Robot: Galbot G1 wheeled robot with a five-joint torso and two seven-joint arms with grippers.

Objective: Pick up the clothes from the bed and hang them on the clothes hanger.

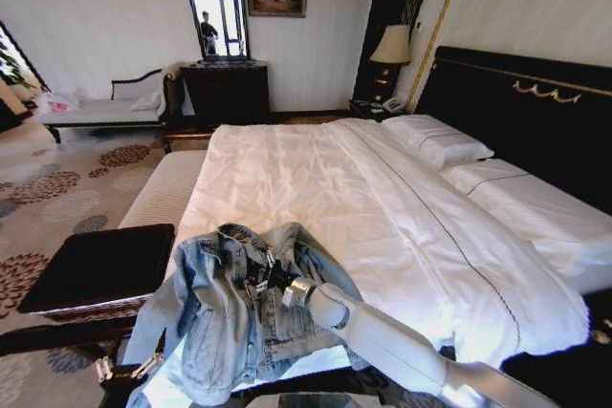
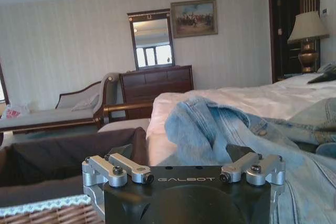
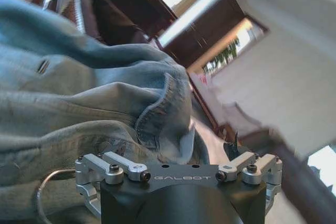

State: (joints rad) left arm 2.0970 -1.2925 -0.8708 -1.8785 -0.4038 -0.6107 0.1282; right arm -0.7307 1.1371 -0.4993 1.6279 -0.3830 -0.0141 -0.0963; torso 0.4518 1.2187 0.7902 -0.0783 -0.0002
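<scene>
The clothes, a light-blue denim jacket [image 1: 215, 322], lie crumpled on the near corner of the bed [image 1: 382, 207], partly hanging over its edge. My right gripper [image 1: 260, 279] reaches in from the lower right and sits open on the jacket's collar [image 3: 163, 108]. A thin silver hook [image 3: 43, 184], which looks like the clothes hanger's, pokes out of the denim beside the gripper body; the rest of the hanger is hidden. My left gripper [image 1: 124, 367] hangs low beside the bed corner, open and holding nothing, facing the jacket [image 2: 220, 124].
A dark bench [image 1: 100, 265] stands against the bed's foot on the left. A wicker basket edge [image 2: 42, 211] lies under the left gripper. A chaise [image 1: 100, 107], a dresser with mirror [image 1: 225, 88] and a lamp [image 1: 390, 47] line the far wall. Patterned carpet [image 1: 57, 198] lies open at left.
</scene>
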